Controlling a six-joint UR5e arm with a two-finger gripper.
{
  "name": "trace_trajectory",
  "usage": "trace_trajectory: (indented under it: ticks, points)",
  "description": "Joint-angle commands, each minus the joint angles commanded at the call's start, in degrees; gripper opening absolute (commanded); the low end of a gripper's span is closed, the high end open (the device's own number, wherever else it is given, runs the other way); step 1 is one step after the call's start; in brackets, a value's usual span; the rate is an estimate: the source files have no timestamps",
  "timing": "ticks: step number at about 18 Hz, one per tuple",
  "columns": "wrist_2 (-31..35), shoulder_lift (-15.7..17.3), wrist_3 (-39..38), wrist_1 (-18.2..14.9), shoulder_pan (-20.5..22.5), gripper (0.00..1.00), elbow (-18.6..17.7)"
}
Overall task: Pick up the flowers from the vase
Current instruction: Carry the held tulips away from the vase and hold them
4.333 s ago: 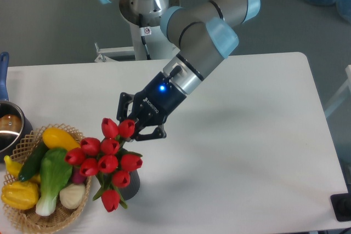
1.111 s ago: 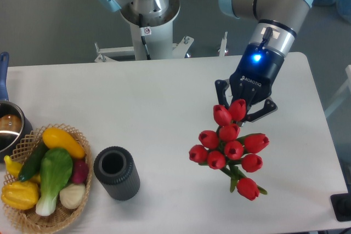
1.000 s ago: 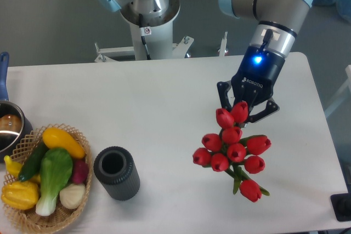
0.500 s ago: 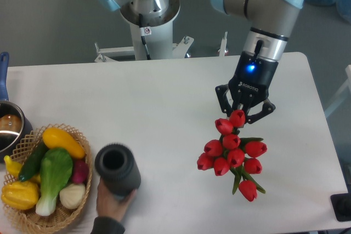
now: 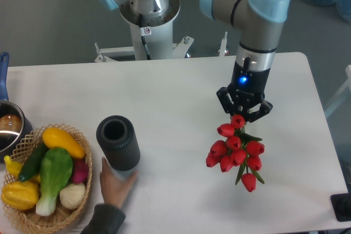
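My gripper is shut on the flowers, a bunch of red tulip buds with green stems that hangs from it over the right part of the white table. The vase, a dark grey ribbed cylinder with an empty round mouth, is at the lower left, far from the gripper. A person's hand grips its base from below.
A wicker basket holding yellow, green and white vegetables stands at the lower left corner. A metal pot sits at the left edge. The robot's base rises behind the table's far edge.
The gripper carried the flowers out of the vase and to the right, and now hangs more upright. A hand came in from below, took the vase and moved it toward the table's far edge.
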Motion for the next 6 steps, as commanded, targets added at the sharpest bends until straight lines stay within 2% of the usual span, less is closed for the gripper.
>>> trace_trajectory:
  ticks: [4, 6]
  points:
    - [2.73, -0.88, -0.35, -3.60, -1.32, 0.08, 2.37]
    - [6.24, -1.40, -0.35, -5.10, -3.77, 0.08, 3.43]
